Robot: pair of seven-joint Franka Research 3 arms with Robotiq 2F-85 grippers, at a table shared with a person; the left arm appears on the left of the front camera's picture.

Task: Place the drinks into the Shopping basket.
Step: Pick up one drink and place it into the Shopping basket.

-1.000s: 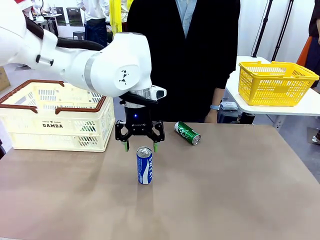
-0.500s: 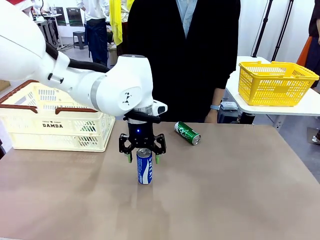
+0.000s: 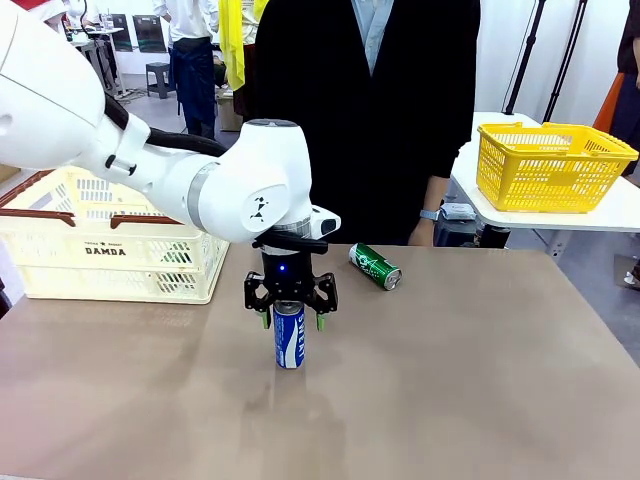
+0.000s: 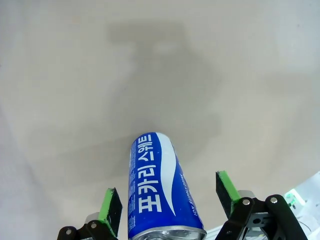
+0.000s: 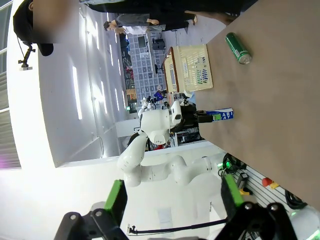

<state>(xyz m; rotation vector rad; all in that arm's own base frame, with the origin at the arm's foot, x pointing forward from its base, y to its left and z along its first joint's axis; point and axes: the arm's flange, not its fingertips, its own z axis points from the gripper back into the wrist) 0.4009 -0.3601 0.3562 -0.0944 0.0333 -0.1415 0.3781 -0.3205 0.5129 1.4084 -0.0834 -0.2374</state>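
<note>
Jaws of the left gripper (image 3: pixel 292 320) stand wide apart, one on each side of the blue can (image 3: pixel 289 347), not squeezing it. It stands up on the tabletop (image 3: pixel 470 380). The green can (image 3: pixel 375 266) lies on its side farther back. The Shopping basket (image 3: pixel 110 250) sits far left. The right gripper (image 5: pixel 172 200) has its jaws spread too, holding nothing.

The brown table (image 3: pixel 480 380) carries three items. A blue-and-white can (image 3: pixel 289 340) stands upright near the table's middle. A green can (image 3: pixel 375 266) lies on its side, beyond and to the right of the blue-and-white can, clear of it. The cream Shopping basket (image 3: pixel 110 250) sits well to that can's left, toward the far side.
</note>
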